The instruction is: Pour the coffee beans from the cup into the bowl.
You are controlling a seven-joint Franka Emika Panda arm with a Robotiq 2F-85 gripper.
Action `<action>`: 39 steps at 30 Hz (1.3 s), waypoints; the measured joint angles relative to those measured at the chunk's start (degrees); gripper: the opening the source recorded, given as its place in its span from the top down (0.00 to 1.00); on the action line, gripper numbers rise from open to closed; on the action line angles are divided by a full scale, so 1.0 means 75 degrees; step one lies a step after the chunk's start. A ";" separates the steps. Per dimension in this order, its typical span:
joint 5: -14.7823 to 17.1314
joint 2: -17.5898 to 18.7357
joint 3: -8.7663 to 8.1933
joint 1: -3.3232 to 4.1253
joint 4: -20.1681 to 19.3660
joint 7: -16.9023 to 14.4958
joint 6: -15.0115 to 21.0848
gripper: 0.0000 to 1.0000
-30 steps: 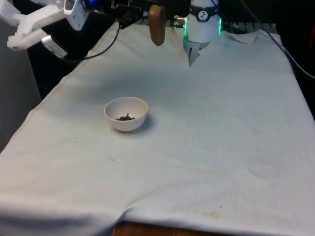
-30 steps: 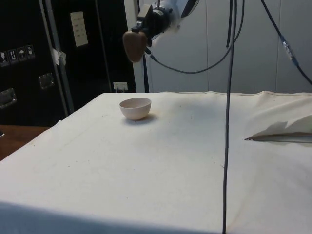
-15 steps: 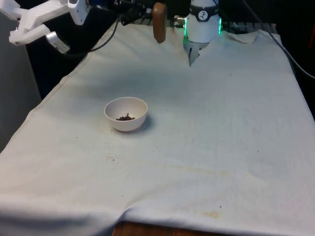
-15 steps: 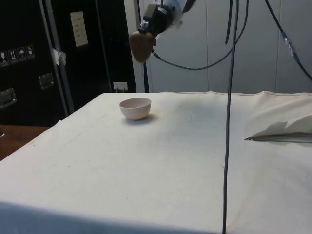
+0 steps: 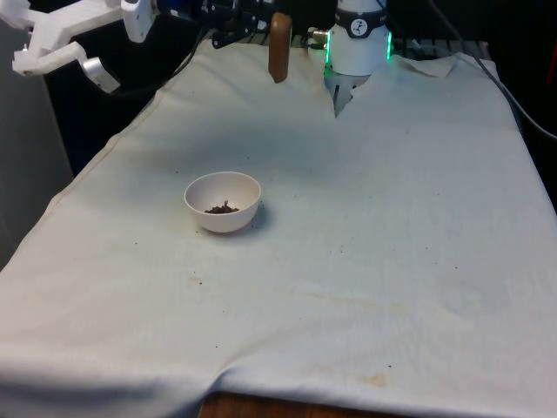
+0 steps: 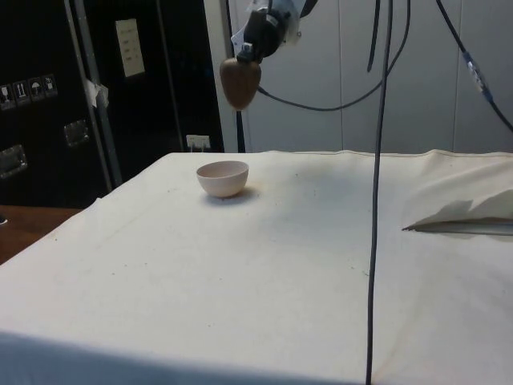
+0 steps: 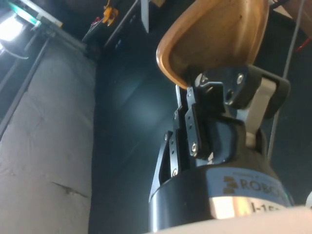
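Compared with a moment ago, I am holding the brown cup a little lower and a little nearer my base; in the side view it is hanging with its rounded end turned more squarely downward than before, where earlier it was leaning over. My gripper is staying clamped on the cup's rim, one finger pressed against the wall of the cup. The white bowl has not shifted: it is sitting on the cloth well below my gripper and off towards the table's near end, with a small heap of coffee beans lying in its bottom.

From the wrist I am seeing into only part of the cup's tan interior, since its far side is cut off by the picture's edge, so I cannot tell whether any beans are left inside. In the front view the top of the cup is just below the upper edge of the picture. A few dark specks are lying on the cloth beyond the bowl from me; they are too small to identify.

The table beneath me is lying under a white cloth, wrinkled and faintly stained towards its near edge. Dark cabinets are standing beside the table, and a black cable is hanging down across the side view.
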 measured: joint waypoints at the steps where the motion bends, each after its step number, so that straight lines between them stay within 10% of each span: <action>1: 0.0000 0.0000 0.0000 0.0000 0.0000 0.0000 0.0000 0.98; 13: -0.0420 0.0000 0.0000 0.0076 0.0099 -0.0435 0.0244 0.98; 39: -0.1184 -0.0107 0.0031 0.0604 0.0107 -0.0573 0.1115 0.98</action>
